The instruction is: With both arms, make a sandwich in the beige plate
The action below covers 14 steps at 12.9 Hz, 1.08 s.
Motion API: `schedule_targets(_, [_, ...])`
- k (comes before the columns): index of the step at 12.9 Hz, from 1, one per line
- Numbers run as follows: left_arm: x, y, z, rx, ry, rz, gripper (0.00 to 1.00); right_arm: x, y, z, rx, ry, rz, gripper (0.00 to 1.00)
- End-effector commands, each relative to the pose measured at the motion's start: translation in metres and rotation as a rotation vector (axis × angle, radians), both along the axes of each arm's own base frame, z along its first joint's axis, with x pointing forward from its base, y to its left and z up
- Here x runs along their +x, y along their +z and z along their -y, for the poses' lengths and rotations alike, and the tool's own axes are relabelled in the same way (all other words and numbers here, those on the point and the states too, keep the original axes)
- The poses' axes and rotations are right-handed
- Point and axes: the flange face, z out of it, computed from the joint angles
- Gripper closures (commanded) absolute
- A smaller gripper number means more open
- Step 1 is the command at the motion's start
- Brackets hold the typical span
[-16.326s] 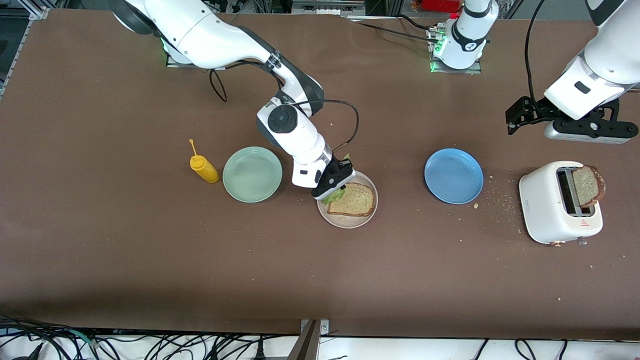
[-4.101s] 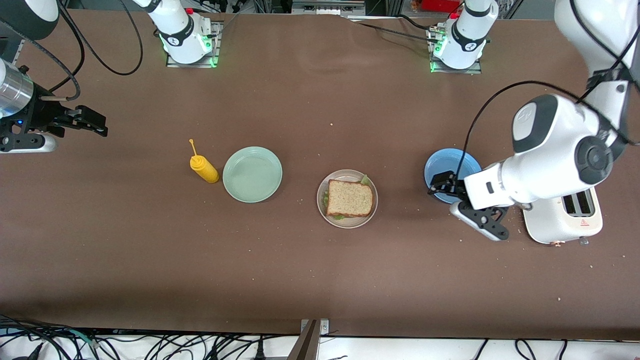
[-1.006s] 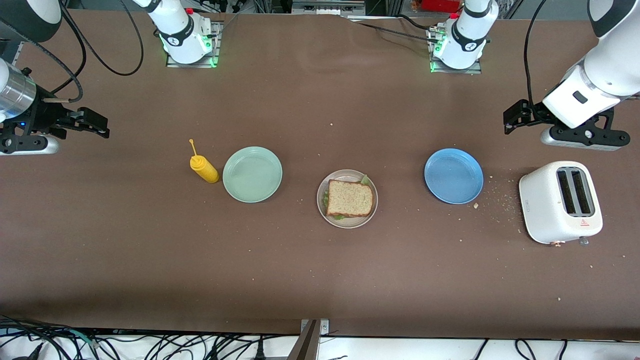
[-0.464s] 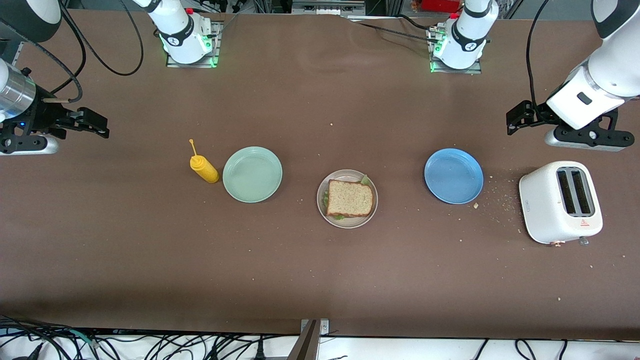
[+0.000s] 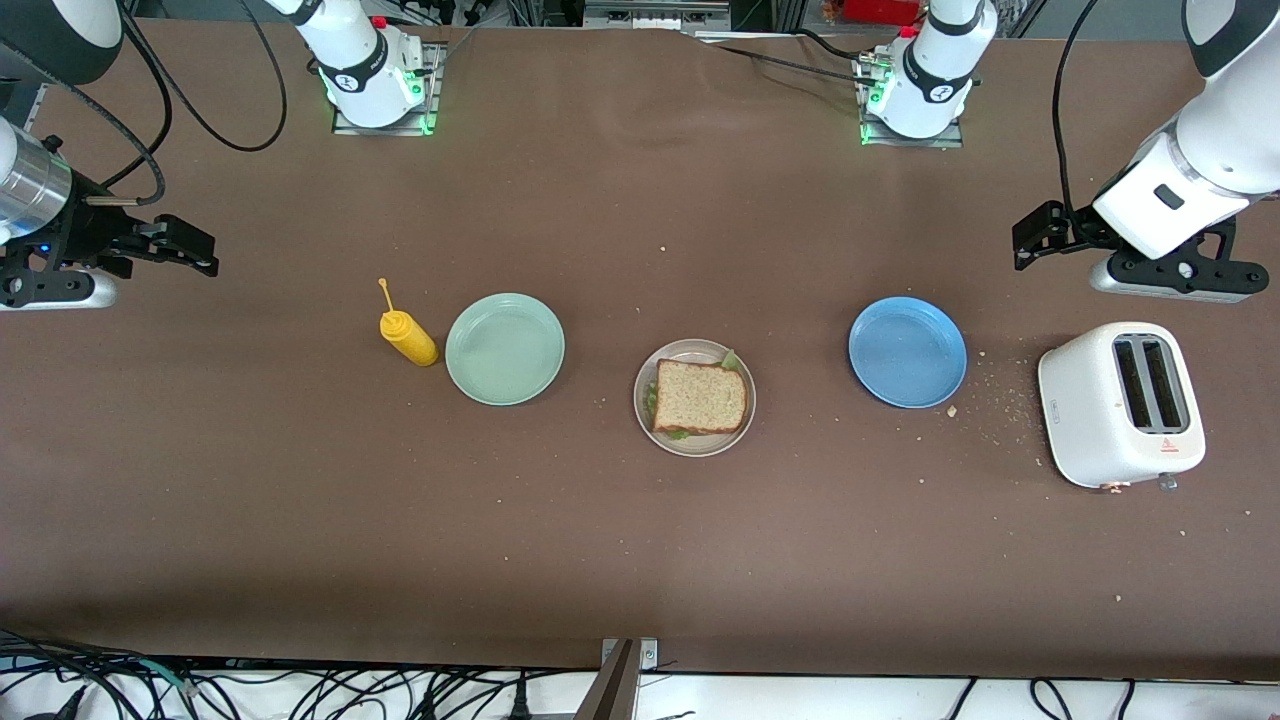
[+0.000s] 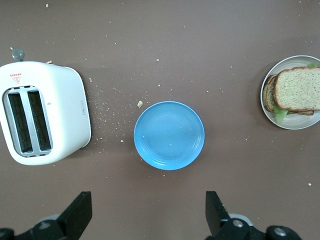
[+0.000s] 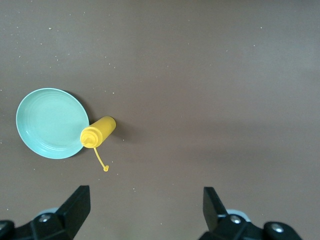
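Note:
The sandwich (image 5: 700, 396) lies on the beige plate (image 5: 643, 412) at mid-table: a brown bread slice on top, green lettuce showing at its edges. The left wrist view also shows the sandwich (image 6: 297, 90) on its plate (image 6: 291, 125). My left gripper (image 5: 1030, 240) hangs open and empty over bare table, between the blue plate and the toaster and toward the arms' bases. Its own view shows the left gripper (image 6: 148, 214) with wide-apart fingers. My right gripper (image 5: 195, 250) waits open and empty over the right arm's end of the table, and its view shows the right gripper (image 7: 145, 207) likewise.
A blue plate (image 5: 907, 351) sits beside the beige one toward the left arm's end, then a white toaster (image 5: 1120, 404) with empty slots and crumbs around it. Toward the right arm's end stand a mint-green plate (image 5: 505, 348) and a yellow squeeze bottle (image 5: 408, 338).
The left arm has shifted very slightly toward its end of the table. The right arm has risen and moved back to its end. The bread slice from the toaster now tops the sandwich. The plates have not moved.

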Motion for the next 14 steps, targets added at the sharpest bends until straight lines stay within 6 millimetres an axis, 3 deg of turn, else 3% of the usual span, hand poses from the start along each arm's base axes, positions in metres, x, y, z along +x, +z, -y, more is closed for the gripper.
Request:
schedule_targets(1, [-0.0022,0.0020,0.0001,-0.020,-0.001,-0.006,0.00,0.0022,0.0047,-0.0008,0.007,-0.013,0.014,0.00])
schedule_targets(14, [-0.0031,0.0027,0.0081,-0.016,-0.017,-0.004,0.00,0.0020,0.0087,-0.0017,0.008,-0.015,0.028,0.00])
